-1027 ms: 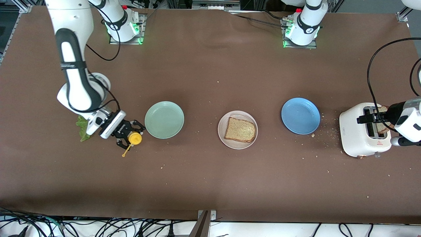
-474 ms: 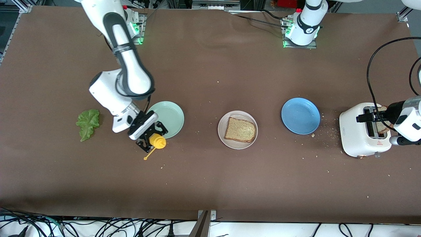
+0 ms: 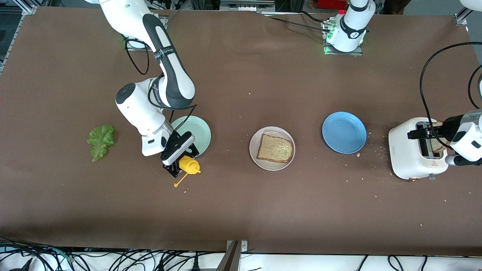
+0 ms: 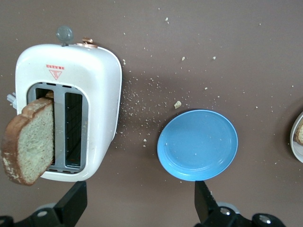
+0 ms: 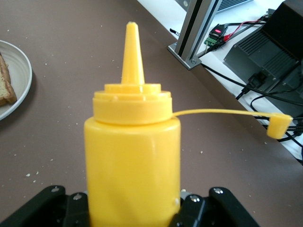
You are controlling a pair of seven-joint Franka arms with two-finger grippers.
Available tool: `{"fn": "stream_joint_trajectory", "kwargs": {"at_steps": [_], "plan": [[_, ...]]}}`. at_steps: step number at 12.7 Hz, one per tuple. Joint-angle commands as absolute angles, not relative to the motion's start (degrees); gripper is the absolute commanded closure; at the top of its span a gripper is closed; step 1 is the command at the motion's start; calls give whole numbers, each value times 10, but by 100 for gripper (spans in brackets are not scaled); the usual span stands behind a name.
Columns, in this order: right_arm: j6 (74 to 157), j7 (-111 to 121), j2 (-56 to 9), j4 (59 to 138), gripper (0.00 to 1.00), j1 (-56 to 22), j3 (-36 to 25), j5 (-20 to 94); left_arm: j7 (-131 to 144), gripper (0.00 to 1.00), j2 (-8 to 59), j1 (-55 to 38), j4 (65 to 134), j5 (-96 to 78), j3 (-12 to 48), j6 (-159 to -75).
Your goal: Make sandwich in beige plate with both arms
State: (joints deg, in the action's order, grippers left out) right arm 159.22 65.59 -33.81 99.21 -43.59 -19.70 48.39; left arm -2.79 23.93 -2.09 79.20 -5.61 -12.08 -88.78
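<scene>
The beige plate [image 3: 254, 155] stands mid-table with one toasted bread slice [image 3: 275, 148] lying on it. A second bread slice [image 3: 437, 142] sticks up from a slot of the white toaster [image 3: 408, 158], also seen in the left wrist view as the bread slice [image 4: 28, 142] in the toaster [image 4: 99, 94]. My left gripper [image 3: 422, 136] hangs open over the toaster, nothing between its fingers [image 4: 72, 204]. My right gripper [image 3: 177, 162] is shut on a yellow squeeze bottle [image 3: 189, 165], uncapped, over the table beside the mint-green plate. The lettuce leaf [image 3: 101, 142] lies toward the right arm's end.
A mint-green plate [image 3: 197, 131] sits partly under the right wrist. A blue plate [image 3: 344, 132] lies between the beige plate and the toaster. Crumbs are scattered around the toaster. The bottle's cap [image 5: 278, 126] dangles on its tether. A black cable loops up at the left arm's end.
My right arm has carried the yellow bottle from beside the lettuce to the mint-green plate, toward the beige plate. The left arm has stayed over the toaster.
</scene>
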Motion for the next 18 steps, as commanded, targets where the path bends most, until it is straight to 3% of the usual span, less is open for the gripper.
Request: {"fn": "stream_joint_trajectory", "kwargs": {"at_steps": [1, 15, 18], "plan": [[1545, 641, -338, 976, 100, -433, -216, 464, -22, 0, 228, -23, 800, -37, -118, -875], [1475, 634, -311, 969, 100, -432, -239, 521, -21, 0, 229, -27, 800, -36, -117, -874], [1414, 593, -302, 970, 100, -432, -265, 519, -20, 0, 229, -28, 801, -37, -117, -874]]}}
